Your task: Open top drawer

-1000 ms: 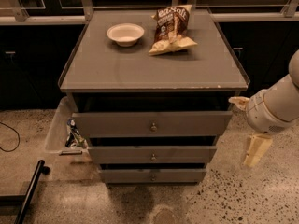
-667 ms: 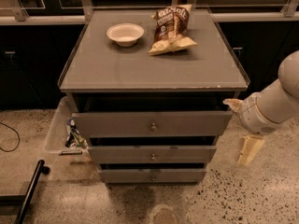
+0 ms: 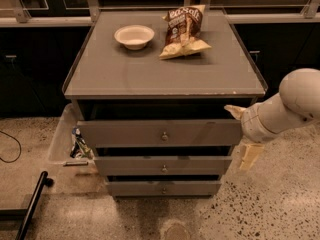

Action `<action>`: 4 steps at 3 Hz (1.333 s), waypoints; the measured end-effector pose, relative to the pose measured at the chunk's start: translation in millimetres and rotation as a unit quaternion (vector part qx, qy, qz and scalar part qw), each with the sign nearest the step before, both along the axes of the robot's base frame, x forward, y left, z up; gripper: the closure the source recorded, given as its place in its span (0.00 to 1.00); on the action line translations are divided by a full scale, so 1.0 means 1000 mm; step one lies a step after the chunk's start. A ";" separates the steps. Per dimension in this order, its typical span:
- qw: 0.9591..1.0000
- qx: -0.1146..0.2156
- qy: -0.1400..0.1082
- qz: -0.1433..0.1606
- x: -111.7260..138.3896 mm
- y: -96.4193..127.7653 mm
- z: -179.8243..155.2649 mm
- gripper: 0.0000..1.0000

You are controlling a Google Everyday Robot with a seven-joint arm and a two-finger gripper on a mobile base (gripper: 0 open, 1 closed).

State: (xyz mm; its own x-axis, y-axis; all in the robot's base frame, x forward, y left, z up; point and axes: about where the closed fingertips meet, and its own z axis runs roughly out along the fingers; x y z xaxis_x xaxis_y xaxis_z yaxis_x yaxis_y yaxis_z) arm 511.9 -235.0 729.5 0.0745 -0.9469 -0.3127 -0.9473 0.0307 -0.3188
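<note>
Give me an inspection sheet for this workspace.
Surface: grey cabinet top, holds two things.
Job's things: top drawer, seems pulled out slightly; knob free.
Clutter: bowl, chip bag.
Grippers: gripper, open, at the top drawer's right end, off the knob.
Cables: black cable on the floor, left.
Surroundings: bin left of the cabinet; speckled floor.
</note>
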 end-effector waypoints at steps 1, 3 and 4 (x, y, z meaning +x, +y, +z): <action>0.999 0.025 -0.020 0.029 0.023 0.009 -0.019 0.00; 0.999 0.038 -0.018 0.031 0.032 0.017 -0.033 0.00; 0.998 0.051 -0.020 0.032 0.053 0.029 -0.051 0.00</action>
State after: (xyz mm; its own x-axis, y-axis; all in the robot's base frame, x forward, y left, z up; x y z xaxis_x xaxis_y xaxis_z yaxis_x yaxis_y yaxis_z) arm 565.0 -205.5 678.3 0.1490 -0.9030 -0.4030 -0.9348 0.0043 -0.3552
